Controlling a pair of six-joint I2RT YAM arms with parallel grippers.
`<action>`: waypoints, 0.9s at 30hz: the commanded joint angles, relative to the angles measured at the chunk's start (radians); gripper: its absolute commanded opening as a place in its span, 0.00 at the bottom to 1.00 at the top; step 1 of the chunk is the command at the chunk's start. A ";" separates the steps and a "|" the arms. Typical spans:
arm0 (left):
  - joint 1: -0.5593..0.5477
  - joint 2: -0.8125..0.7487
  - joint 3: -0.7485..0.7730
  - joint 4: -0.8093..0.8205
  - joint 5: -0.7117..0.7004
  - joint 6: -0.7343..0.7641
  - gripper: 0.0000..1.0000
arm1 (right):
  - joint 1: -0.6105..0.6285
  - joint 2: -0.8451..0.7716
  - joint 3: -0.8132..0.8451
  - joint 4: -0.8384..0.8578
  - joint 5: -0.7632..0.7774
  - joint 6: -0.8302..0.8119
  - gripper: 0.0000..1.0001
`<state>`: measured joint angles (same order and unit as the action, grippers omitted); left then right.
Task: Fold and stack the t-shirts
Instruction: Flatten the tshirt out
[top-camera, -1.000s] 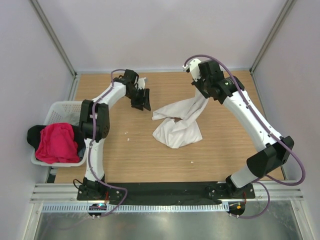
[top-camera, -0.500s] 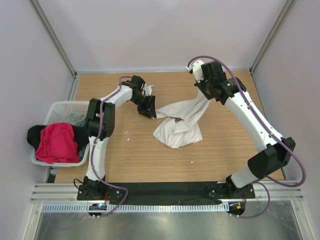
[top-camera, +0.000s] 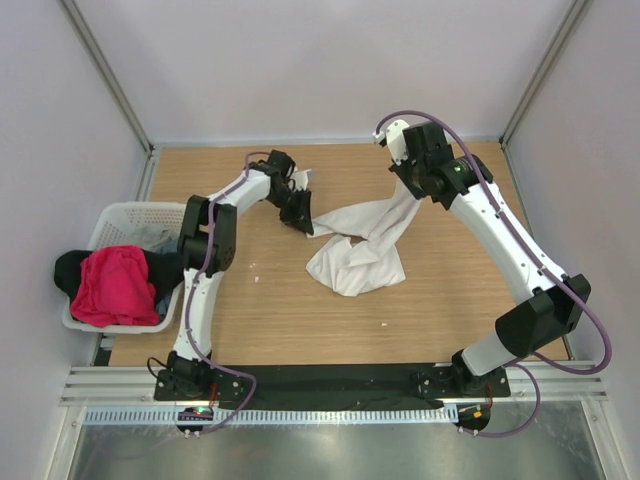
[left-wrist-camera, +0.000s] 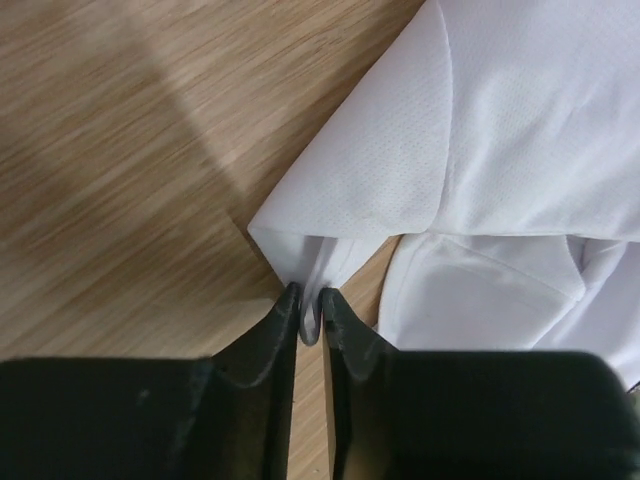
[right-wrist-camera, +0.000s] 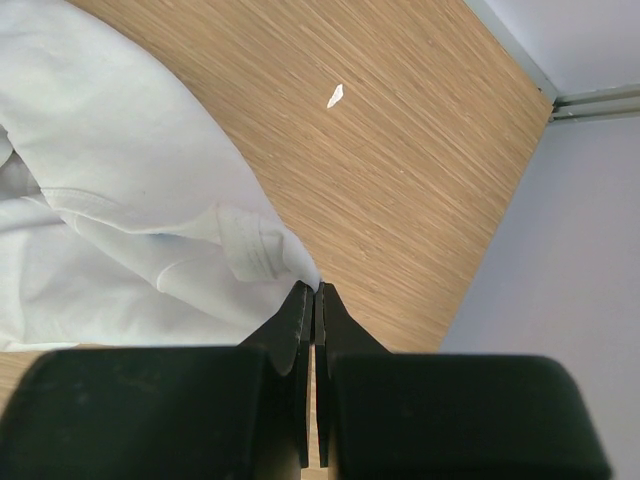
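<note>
A crumpled white t-shirt (top-camera: 360, 245) lies mid-table, one end lifted toward the back right. My left gripper (top-camera: 303, 222) is at its left corner. In the left wrist view the jaws (left-wrist-camera: 310, 302) pinch a thin fold of the white t-shirt (left-wrist-camera: 480, 120) against the wood. My right gripper (top-camera: 408, 188) holds the raised end. In the right wrist view it (right-wrist-camera: 316, 290) is shut on a hem of the white t-shirt (right-wrist-camera: 120, 180). A pink-red t-shirt (top-camera: 112, 285) and a black one (top-camera: 68, 268) sit in the basket at the left.
The white lattice basket (top-camera: 122, 213) hangs off the table's left edge. Small white scraps (top-camera: 386, 323) lie on the wood. A metal frame post (top-camera: 105, 70) and grey walls close in the back and sides.
My left gripper has moved right to the white t-shirt's left corner and closed on its edge. The right arm, holding the other end, has barely shifted.
</note>
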<state>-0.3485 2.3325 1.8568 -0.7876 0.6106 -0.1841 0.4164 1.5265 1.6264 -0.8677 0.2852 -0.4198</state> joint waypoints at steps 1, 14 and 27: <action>-0.015 0.021 0.056 -0.004 0.014 0.003 0.14 | -0.008 -0.016 0.006 0.039 0.002 0.007 0.01; 0.003 -0.182 0.364 -0.097 0.023 0.077 0.00 | -0.119 -0.051 -0.100 0.039 -0.050 0.088 0.01; -0.159 -0.049 0.498 0.031 0.164 -0.018 0.00 | -0.163 -0.232 -0.360 0.018 -0.070 0.199 0.64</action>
<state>-0.4717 2.2425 2.3398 -0.8268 0.6922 -0.1493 0.2584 1.3705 1.2366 -0.8768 0.1989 -0.2550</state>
